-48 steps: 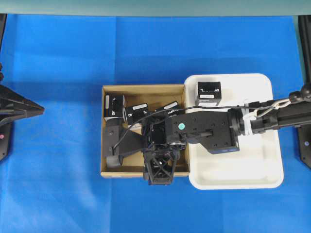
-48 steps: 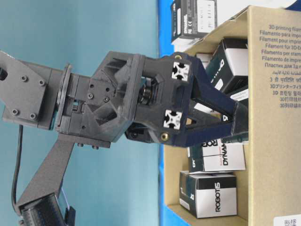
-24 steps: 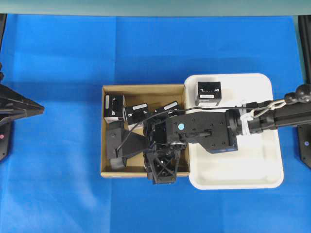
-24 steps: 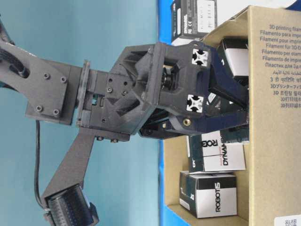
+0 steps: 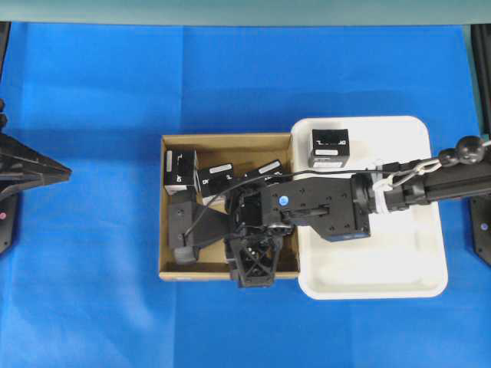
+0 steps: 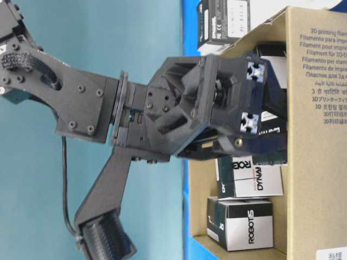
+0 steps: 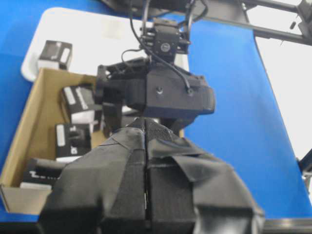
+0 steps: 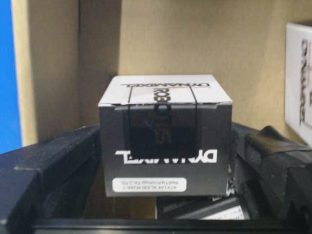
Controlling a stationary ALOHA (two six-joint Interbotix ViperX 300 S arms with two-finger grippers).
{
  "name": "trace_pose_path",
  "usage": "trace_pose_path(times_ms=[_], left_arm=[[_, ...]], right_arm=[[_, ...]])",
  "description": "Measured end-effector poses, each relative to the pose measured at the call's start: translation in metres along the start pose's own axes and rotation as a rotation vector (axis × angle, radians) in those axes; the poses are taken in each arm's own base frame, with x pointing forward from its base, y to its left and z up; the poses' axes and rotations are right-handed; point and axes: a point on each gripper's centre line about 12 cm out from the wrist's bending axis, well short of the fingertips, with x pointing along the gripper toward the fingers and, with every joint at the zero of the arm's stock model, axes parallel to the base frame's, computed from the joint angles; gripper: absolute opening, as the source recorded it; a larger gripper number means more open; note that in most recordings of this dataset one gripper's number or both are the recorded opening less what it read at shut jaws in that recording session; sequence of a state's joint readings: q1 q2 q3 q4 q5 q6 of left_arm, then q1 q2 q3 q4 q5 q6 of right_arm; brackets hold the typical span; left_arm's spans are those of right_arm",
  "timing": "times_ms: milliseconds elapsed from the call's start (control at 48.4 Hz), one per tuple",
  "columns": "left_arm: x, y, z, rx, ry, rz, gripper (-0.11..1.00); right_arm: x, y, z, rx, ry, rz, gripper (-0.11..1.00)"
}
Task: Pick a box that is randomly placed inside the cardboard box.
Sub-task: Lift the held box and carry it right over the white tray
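Right gripper is down inside the cardboard box, fingers spread wide on either side of one black box. Wrist view shows the box sitting squarely between the two pads, label strip facing the camera. Left pad looks to be at or just beside the box's side; can't tell if it touches. Right pad stands a little off it. So: straddling, not clamped. Nothing is held.

That target box rests on the carton floor, close to its near wall. Another black box pokes into the right edge of the wrist view, apart from the target.

Overhead, the right arm reaches across from the white tray and hides most of the carton's middle. Three more boxes show along the carton's far wall. Table-level view shows two of them side by side near the carton's low corner.

Further out: one black box already sits in the tray's top corner. My read is that it's an earlier pick; the pictures alone don't prove it.

Left gripper is parked at the far left, clear of the carton, its taped fingers pressed together with nothing between them.

Progress estimate: approach done, fingers aligned around the box. Left to do: close on it, lift it clear of the walls without snagging neighbours, carry it out.
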State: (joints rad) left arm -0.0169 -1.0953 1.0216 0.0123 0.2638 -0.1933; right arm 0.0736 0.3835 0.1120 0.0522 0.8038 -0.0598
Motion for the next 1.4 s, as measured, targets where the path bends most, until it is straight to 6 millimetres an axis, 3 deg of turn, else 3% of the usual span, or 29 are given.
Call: trace_pose_path(times_ms=[186,537,723,1053,1404], left_arm=[[0.0,0.001,0.0,-0.001,-0.001,0.003,-0.07],[-0.001,0.002,0.002,-0.003,-0.012,0.013,-0.07],[-0.002,0.003,0.002,-0.002,-0.014,0.014,-0.07],[-0.004,0.004,0.004,-0.003,-0.026,0.023,-0.07],[-0.01,0.003,0.01,-0.005,-0.056,0.017,-0.07]], right_arm=[[-0.014,0.0,0.019,-0.01,-0.035,0.0,0.78],[-0.04,-0.005,0.033,-0.001,-0.014,0.001,0.77],[-0.072,-0.021,0.034,0.038,0.014,-0.005,0.77],[-0.14,-0.062,0.008,0.136,0.08,-0.022,0.77],[-0.158,-0.059,-0.053,0.158,0.141,-0.024,0.77]])
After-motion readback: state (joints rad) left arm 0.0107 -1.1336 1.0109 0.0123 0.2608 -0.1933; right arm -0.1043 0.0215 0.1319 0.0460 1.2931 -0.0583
